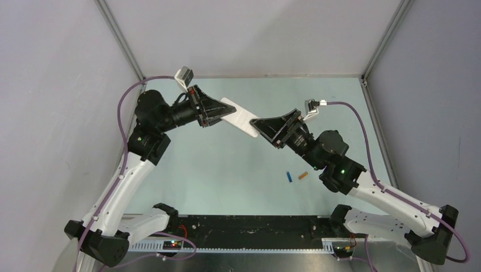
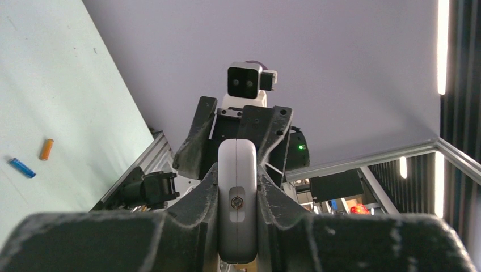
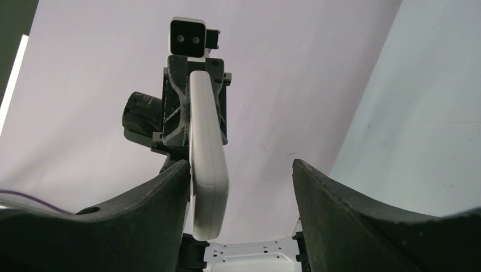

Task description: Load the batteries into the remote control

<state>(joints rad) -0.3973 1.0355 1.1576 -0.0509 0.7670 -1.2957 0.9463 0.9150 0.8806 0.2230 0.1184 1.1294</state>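
Where the left arm ends, the left fingers (image 1: 218, 113) are pressed together on the left end of the remote control (image 1: 241, 117), pinching it by its two broad faces; in the left wrist view the white handset (image 2: 237, 198) stands edge-on, wedged tight between both dark fingers (image 2: 198, 195), with a small screw showing on its narrow side; the remote control runs slantwise from that grip, its plain white surface up in the top view, and its far end reaches in between the right fingers (image 1: 266, 129); these are spread, one on each side of that end; in the right wrist view the remote control (image 3: 204, 158) lies against the finger on the left of the picture (image 3: 153, 209), while a wide gap separates it from the other finger (image 3: 351, 215); whether the near finger presses it or merely touches it I cannot tell; well apart from the remote control, nearer the arm bases and to its right, the blue battery (image 1: 289, 177) and the orange battery (image 1: 303, 175) lie on the pale green worktop (image 1: 227, 170), close to one another but not touching.
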